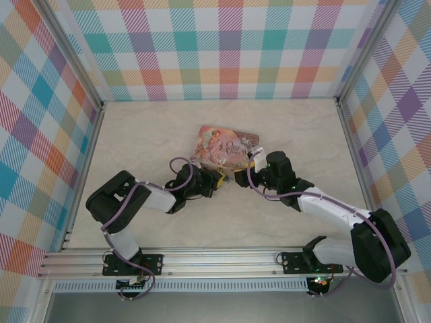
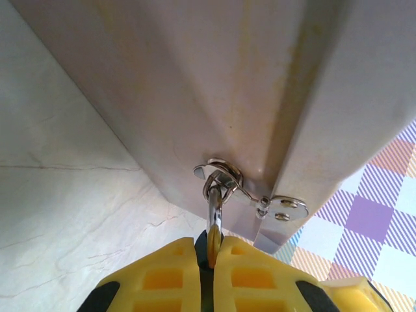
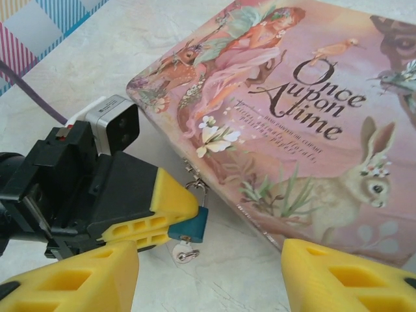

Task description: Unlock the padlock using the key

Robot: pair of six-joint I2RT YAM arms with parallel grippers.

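Note:
The blue padlock (image 3: 193, 225) hangs by its silvery shackle (image 2: 214, 209) from the hasp on the front edge of the pink illustrated tin (image 3: 305, 123). My left gripper (image 2: 209, 252) is shut on the padlock's shackle, its yellow fingers (image 3: 170, 198) clamping it from the left. The small key (image 3: 184, 251) sits in the keyhole at the padlock's bottom, its pale head and little ring hanging over the table. My right gripper (image 3: 208, 286) stands wide open just in front of the key, touching nothing. In the top view, left gripper (image 1: 219, 180) and right gripper (image 1: 245, 176) meet at the tin's near edge.
The tin (image 1: 225, 147) lies flat in the middle of the pale marbled table (image 1: 168, 128). Checked walls enclose the table at the back and both sides. A metal rail (image 1: 215, 259) runs along the near edge by the arm bases.

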